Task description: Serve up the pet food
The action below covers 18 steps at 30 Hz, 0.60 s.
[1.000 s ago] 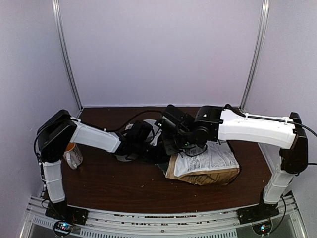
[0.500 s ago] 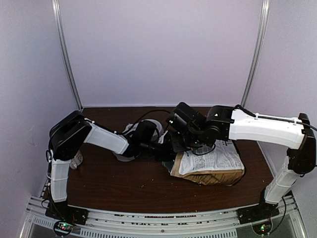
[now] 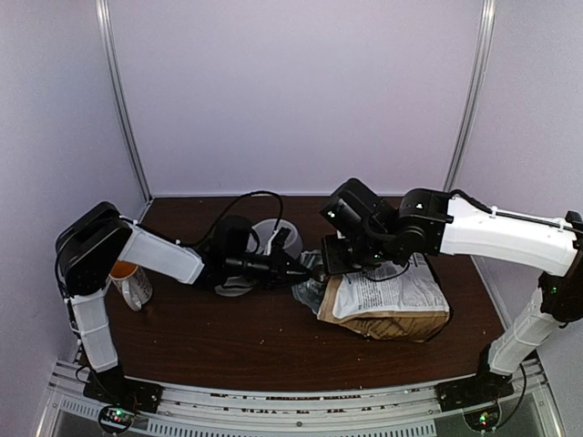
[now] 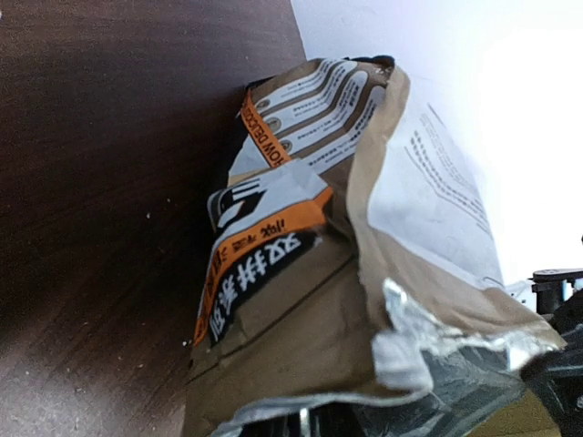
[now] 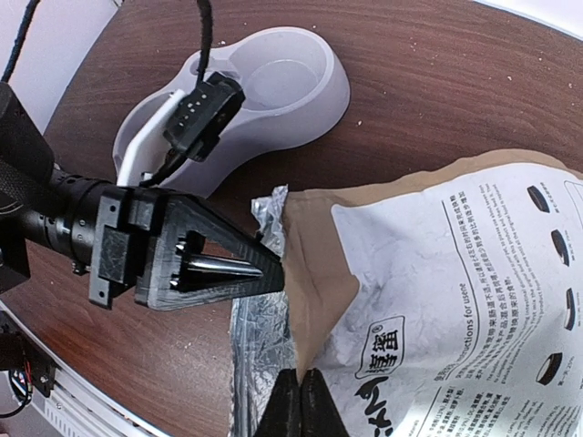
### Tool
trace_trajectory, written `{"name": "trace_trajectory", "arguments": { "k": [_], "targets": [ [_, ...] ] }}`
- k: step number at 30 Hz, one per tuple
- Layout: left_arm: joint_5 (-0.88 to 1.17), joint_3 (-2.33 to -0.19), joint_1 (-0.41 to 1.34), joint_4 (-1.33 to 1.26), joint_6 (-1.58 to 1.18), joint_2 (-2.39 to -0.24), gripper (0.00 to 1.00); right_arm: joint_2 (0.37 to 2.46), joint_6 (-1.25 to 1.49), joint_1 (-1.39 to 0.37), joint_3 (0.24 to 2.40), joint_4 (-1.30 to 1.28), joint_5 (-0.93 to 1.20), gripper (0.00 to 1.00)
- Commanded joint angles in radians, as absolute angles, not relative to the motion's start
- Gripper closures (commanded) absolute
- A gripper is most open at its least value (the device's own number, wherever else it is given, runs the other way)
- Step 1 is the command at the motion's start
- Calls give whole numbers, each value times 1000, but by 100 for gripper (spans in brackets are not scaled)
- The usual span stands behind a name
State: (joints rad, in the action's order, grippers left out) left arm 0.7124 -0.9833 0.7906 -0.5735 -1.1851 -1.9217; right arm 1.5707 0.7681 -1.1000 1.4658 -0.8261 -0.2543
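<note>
Dog food bag (image 3: pixel 387 305): lying flat, foil mouth facing left; kibble unseen, presumably inside.
Double bowl (image 5: pixel 273 91): behind-left of the bag's mouth, both wells bare.
Right gripper (image 5: pixel 299 401): clenched on the bag's mouth edge.
Left gripper (image 5: pixel 269 269): still stretched to the bag's mouth, pinched on silvery piece (image 5: pixel 223 267), likely a scoop handle.
Scooping looks under way; nothing served.

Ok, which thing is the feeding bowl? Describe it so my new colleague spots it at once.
On the dark brown table, look at the middle, just left of the printed kraft-brown paper bag. The pale grey plastic double bowl lies there, partly under the left arm. Unlike the flat bag, it is one smooth peanut-shaped piece with two round wells.
</note>
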Motion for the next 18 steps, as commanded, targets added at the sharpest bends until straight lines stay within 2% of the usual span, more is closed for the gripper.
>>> {"name": "trace_trajectory", "arguments": {
  "k": [1, 12, 18],
  "targets": [
    [731, -938, 762, -624, -1193, -1850, 100, 1521, 777, -1096, 1485, -725, -259, 100],
    [749, -836, 694, -482, -1123, -1683, 100, 1535, 762, -1085, 1515, -738, -277, 100],
    [793, -780, 675, -500, -1125, -1616, 100, 1540, 754, -1080, 1531, -752, -282, 100]
  ]
}}
